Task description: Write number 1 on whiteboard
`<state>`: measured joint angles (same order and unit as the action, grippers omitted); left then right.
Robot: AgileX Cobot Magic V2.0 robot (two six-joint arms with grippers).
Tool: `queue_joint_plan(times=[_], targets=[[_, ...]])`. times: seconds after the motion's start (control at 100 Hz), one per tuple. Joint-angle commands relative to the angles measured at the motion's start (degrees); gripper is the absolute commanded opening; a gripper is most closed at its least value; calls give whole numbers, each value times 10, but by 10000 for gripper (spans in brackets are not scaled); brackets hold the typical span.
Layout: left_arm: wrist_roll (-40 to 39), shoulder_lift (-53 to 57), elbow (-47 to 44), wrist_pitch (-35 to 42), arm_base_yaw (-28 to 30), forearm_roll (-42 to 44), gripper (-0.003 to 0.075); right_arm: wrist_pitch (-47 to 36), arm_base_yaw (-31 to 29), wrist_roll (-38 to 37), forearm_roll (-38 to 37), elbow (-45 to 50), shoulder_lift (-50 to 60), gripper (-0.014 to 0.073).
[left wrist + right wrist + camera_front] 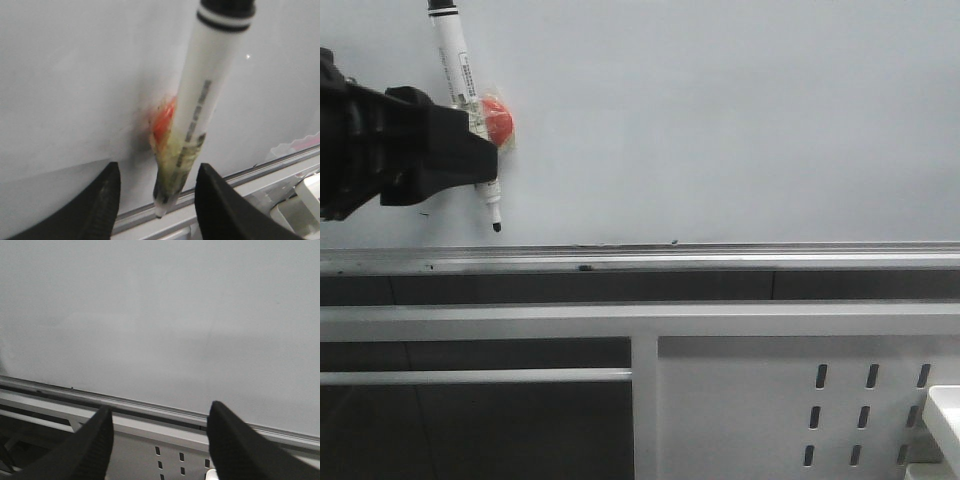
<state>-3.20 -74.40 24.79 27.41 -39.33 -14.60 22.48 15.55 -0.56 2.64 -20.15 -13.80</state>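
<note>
I see lots of bare whiteboard [740, 120] to the right; only the marker [470, 110] and left gripper [470, 150] block the left side

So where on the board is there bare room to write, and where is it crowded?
The whiteboard is bare across its middle and right, from the red blob to the right edge and down to the silver strip. No stroke shows there. The far left is crowded: the left gripper and the marker, with its tip low near the strip.

Marker [465, 95] middle hidden behind left claw [480, 165]; its cap end cropped above.
</note>
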Motion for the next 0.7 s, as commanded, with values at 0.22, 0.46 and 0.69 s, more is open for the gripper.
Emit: queue_joint_plan(times=[0.22, 0.46, 0.69], targets=[[-7, 9, 46, 25, -3, -1, 310, -43, -2, 6, -3, -20, -9, 377], [-7, -1, 46, -24, -3, -1, 310, -43, -2, 6, -3, -20, -9, 377], [-7, -14, 46, -8, -3, -2, 310, -43, -2, 6, -3, -20, -9, 377]])
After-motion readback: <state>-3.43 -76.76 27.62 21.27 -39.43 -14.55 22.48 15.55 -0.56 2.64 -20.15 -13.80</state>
